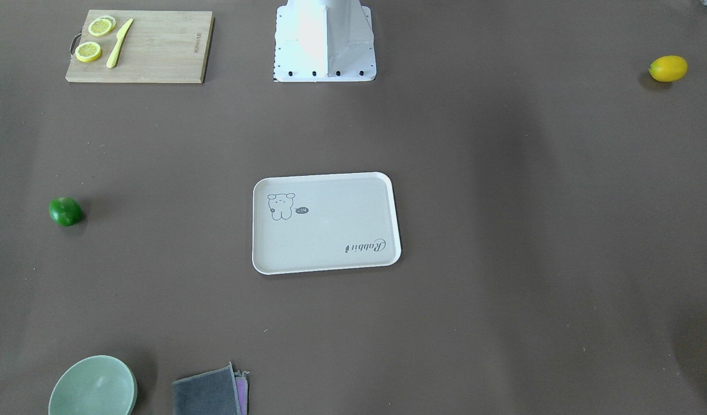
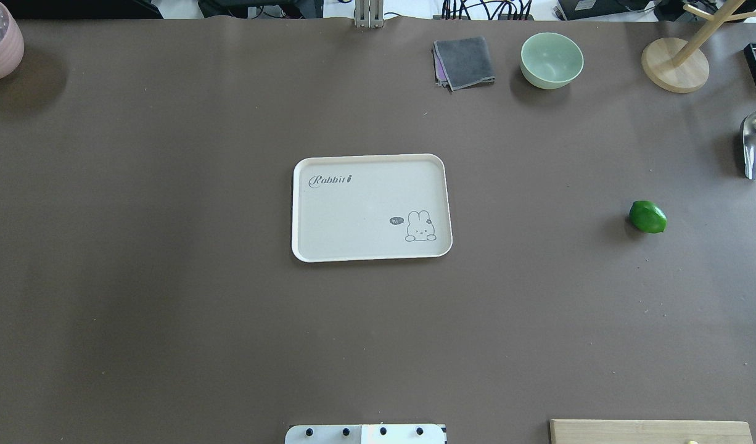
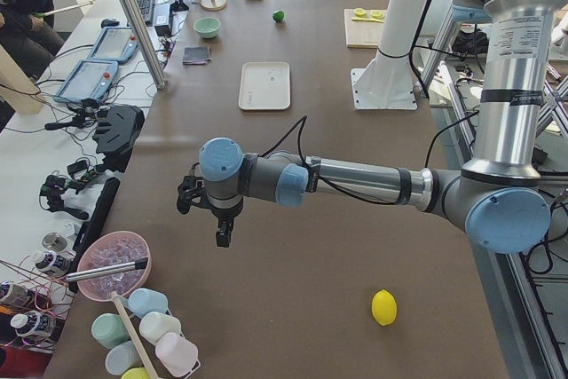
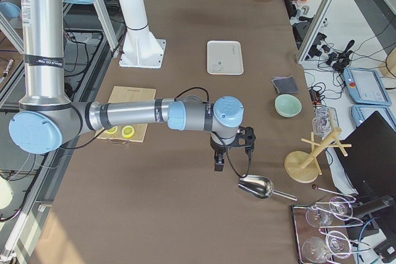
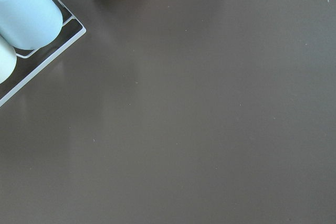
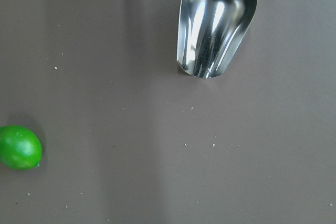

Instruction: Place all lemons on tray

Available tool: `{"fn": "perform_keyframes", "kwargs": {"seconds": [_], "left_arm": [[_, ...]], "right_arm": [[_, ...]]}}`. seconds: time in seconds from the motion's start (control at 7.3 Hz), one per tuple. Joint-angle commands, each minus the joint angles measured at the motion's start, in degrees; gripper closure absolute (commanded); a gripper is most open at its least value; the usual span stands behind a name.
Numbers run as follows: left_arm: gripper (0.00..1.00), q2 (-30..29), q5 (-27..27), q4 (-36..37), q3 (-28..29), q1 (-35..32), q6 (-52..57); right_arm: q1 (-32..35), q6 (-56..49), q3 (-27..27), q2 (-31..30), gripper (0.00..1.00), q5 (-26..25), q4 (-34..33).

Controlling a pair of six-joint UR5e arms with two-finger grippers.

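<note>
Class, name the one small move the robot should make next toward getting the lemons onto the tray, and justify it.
Probably shift the right hand sideways until it is over the green lemon. The tray holds nothing, and that lemon sits at the lower left edge of the right wrist view, not yet centred under the hand.

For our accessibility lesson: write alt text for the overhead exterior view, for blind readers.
A bare pale tray with a rabbit drawing lies centred on the brown table; a green lemon sits well to its right. A grey cloth and green bowl sit at the far edge.
</note>
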Motion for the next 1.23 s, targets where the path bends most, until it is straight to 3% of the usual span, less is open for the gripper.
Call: {"fn": "perform_keyframes", "kwargs": {"seconds": [0.0,0.55,0.82,1.1], "left_arm": [[0.02,0.4,-0.2,-0.6,0.1,0.2,0.2],[0.02,2.4,-0.2,-0.7,-1.5,0.2,0.2],[0.02,2.4,-0.5,-0.7,-1.9,0.3,0.1],[0.02,6.0,-3.8,-0.8,-2.7,0.3,0.2]], "right_arm": [[0.0,0.0,-0.2,-0.3,0.00,0.0,0.0],[-1.0,0.0,0.1,-0.7,0.00,0.5,1.7],[-7.5,0.3,-1.3,-0.4,0.00,0.1,1.9],[-10.3,0.6,-0.7,0.0,0.00,1.3,1.9]]}}
